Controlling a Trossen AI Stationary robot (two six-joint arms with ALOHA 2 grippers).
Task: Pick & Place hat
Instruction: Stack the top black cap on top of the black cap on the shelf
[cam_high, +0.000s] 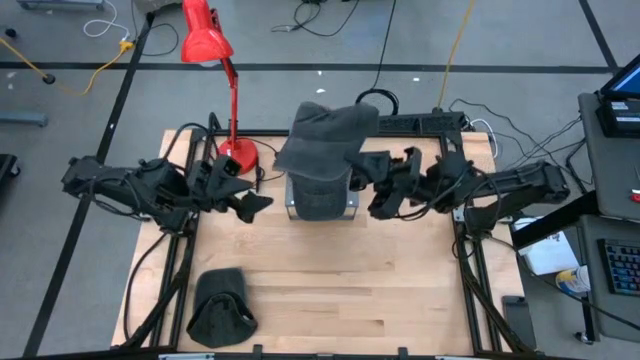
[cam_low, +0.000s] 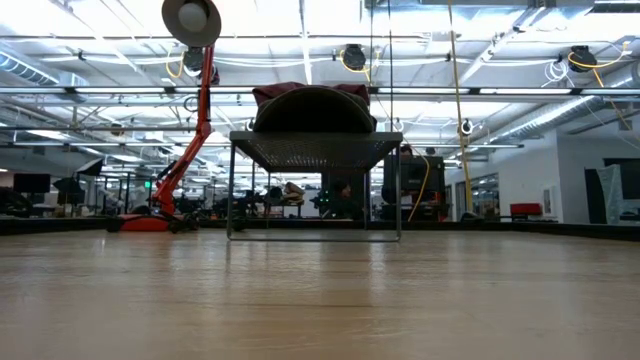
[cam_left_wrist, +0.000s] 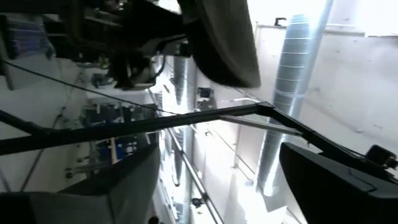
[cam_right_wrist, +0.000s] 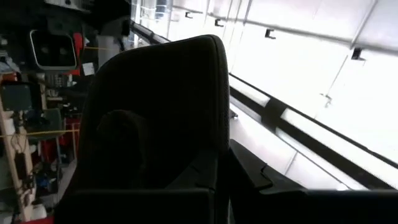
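A dark grey hat is held in the air by my right gripper, above a small metal wire stand at the middle of the table's far half. The low view shows other hats on top of the stand. A second dark hat lies flat on the table near its near left corner. My right gripper is shut just right of the stand, and the first hat fills its wrist view. My left gripper is open left of the stand, and from its wrist view that hat is seen from below. My right gripper stands shut, tilted up, at the right side of the raised hat.
A red desk lamp stands on its base at the table's far left, close behind my left arm. Cables and a power strip lie behind the stand. Bare wooden table top stretches across the near half.
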